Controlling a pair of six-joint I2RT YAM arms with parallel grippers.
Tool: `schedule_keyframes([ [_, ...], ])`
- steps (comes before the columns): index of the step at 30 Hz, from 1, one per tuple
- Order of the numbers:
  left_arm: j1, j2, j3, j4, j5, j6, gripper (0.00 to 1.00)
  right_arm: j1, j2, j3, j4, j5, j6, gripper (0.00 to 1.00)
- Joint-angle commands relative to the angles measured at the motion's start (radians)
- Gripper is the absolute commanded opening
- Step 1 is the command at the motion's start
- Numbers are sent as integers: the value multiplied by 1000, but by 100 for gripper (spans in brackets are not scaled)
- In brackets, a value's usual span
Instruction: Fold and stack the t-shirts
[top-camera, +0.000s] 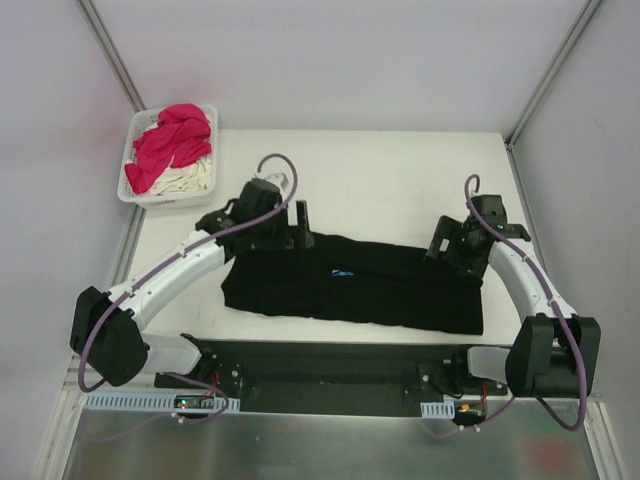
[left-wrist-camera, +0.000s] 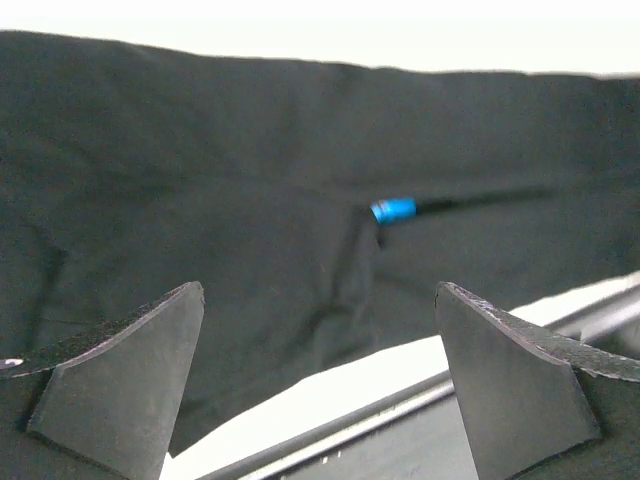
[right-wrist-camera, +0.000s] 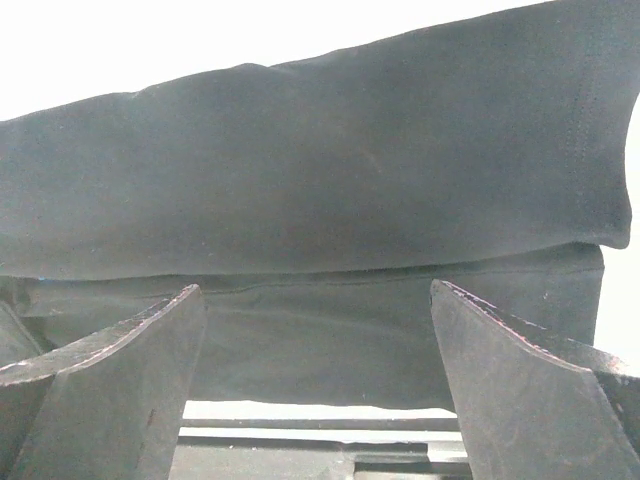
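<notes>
Black t-shirt (top-camera: 350, 292) near left jaws and right jaws, both wide apart, empty.

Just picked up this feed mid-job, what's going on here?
Both arms are at the black t-shirt, folded into a long band on the table. The left tool and right tool stand open at its far edge, one near each end, holding nothing. A pink t-shirt and a cream t-shirt wait in the white basket, far left.
</notes>
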Motion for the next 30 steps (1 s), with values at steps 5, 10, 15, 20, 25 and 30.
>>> schedule_keyframes([
  [5, 141, 230, 179, -118, -61, -195, 99, -8, -75, -10, -31, 55, 39, 96],
  [10, 141, 324, 173, -115, -59, -416, 99, -11, -8, -24, -4, 23, 18, 96],
  [15, 141, 374, 136, -101, -86, -521, 99, -11, 46, -68, 68, -2, 2, 96],
  [20, 153, 423, 104, -46, -121, -512, 99, -14, 150, -84, 142, 15, -9, 96],
  [25, 174, 463, 78, -43, -144, -515, 99, -16, 231, -84, 196, 6, 17, 96],
  [30, 187, 489, 23, -29, -138, -532, 99, -43, 281, -90, 210, 29, 31, 96],
])
